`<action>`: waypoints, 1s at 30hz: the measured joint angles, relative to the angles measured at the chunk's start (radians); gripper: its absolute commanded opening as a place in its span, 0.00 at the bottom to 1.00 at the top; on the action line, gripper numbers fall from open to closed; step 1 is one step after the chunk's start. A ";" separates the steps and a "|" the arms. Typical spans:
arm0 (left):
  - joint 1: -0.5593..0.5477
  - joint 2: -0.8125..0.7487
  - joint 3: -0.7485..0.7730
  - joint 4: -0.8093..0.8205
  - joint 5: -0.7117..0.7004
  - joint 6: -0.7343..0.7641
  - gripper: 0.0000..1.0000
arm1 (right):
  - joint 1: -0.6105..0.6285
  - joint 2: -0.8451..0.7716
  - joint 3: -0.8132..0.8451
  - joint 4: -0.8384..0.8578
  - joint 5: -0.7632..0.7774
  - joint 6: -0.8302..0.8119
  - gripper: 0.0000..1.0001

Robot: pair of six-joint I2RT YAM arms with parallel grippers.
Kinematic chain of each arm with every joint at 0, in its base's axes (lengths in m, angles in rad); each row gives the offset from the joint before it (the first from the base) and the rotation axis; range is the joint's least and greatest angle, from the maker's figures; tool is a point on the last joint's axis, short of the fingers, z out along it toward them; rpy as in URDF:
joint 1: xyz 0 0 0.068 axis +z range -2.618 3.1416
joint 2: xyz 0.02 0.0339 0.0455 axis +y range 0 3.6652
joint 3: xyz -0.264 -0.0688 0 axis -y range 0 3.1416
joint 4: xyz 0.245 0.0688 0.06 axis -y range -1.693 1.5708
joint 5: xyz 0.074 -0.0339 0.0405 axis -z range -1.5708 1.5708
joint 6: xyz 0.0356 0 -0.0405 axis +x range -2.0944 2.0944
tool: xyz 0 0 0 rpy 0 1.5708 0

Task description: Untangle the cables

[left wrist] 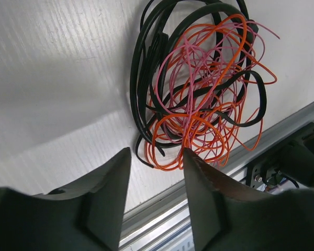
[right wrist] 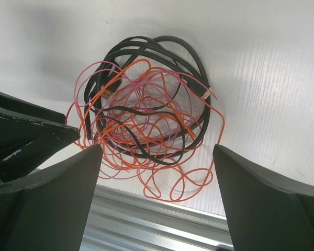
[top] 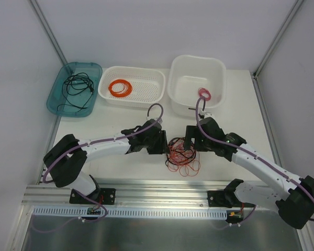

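Top external, cables (top: 182,156) tangled on table (top: 102,123), left gripper (left wrist: 157,152) beside them, jaws released, right gripper (right wrist: 157,149) jaws spread wide, both empty.

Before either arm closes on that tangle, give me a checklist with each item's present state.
1. The left gripper is open, with nothing between its jaws: ok.
2. The right gripper is open wide: ok.
3. The cables lie on the table between the two grippers: ok.
4. Colours are separated enough to take one strand alone: not ok; black, orange and pink loops overlap.
5. No real knots inside the tangle: cannot tell.
6. The teal tray, basket and tub stand at the far edge: ok.
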 measured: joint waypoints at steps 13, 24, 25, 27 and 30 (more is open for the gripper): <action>-0.030 0.045 0.005 0.006 -0.036 -0.021 0.31 | 0.000 -0.008 -0.036 0.010 0.008 0.023 0.92; -0.033 -0.103 -0.069 0.010 -0.102 -0.025 0.30 | 0.000 -0.027 -0.036 0.010 0.009 0.025 0.92; -0.033 -0.109 -0.070 0.010 -0.106 -0.025 0.30 | 0.000 -0.027 -0.036 0.010 0.010 0.025 0.92; -0.033 -0.111 -0.070 0.016 -0.110 -0.025 0.30 | 0.000 -0.027 -0.036 0.010 0.009 0.026 0.92; -0.033 -0.098 -0.069 0.022 -0.111 -0.025 0.29 | 0.000 -0.027 -0.036 0.010 0.009 0.026 0.92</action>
